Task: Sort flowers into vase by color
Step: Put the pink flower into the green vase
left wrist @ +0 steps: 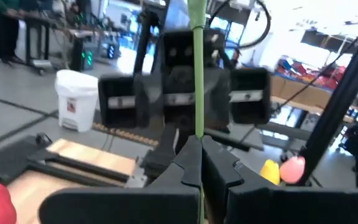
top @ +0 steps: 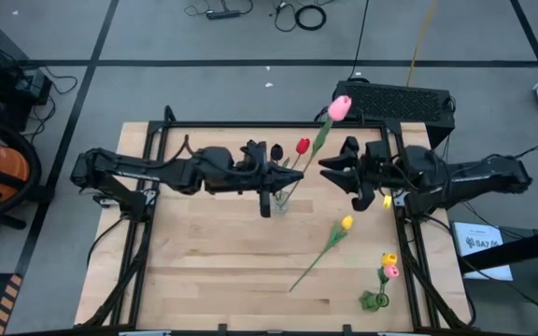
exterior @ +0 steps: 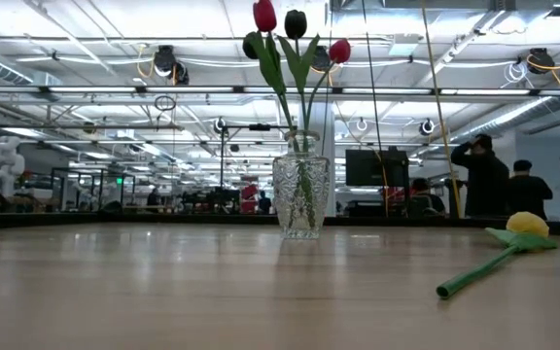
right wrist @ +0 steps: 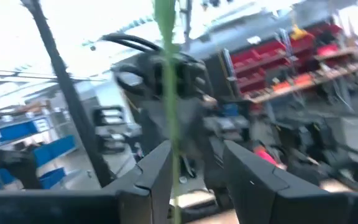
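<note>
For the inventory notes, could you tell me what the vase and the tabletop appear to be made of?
The vase looks like clear cut glass or moulded plastic: it is see-through with a faceted, glinting pattern, stems visible inside. The tabletop looks like light wood planks, with visible grain and seams and a smooth, slightly glossy finish.

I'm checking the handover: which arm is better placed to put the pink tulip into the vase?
Left. The left end effector is shut on the stem of the pink tulip and sits beside the vase; the right end effector is part open, just short of that stem.

Dark, bulky arms, black cabling
</note>
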Tool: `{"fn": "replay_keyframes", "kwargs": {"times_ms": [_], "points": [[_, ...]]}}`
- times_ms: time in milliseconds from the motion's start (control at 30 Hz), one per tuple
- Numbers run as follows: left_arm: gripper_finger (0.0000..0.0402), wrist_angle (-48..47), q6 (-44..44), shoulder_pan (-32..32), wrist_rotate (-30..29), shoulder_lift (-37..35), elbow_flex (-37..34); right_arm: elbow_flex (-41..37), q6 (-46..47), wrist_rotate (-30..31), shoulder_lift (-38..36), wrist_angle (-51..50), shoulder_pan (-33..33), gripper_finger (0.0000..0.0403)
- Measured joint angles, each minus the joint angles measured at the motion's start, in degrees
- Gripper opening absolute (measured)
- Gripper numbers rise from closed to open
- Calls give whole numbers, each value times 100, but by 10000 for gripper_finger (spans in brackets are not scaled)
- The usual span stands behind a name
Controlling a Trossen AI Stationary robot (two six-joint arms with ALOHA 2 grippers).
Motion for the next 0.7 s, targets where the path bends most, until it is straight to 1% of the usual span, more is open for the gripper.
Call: {"fn": "replay_keyframes", "kwargs": {"times_ms": [133,333,400,533,700], "points": [[0,-9,-33,16,66,-6,-3,0,-192,-138,205,506,90,132],[0,-22,-38,10,71,-6,-3,7,-306,-112,425,849,89,132],[0,-99,-53,1,69,5,-3,145,-429,-112,550,841,89,133],[0,-173,-234,-16,87,69,-3,658,-763,-112,800,401,89,133],[0,-151,-288,-69,89,128,3,1477,-875,-112,1077,-851,89,131]]}}
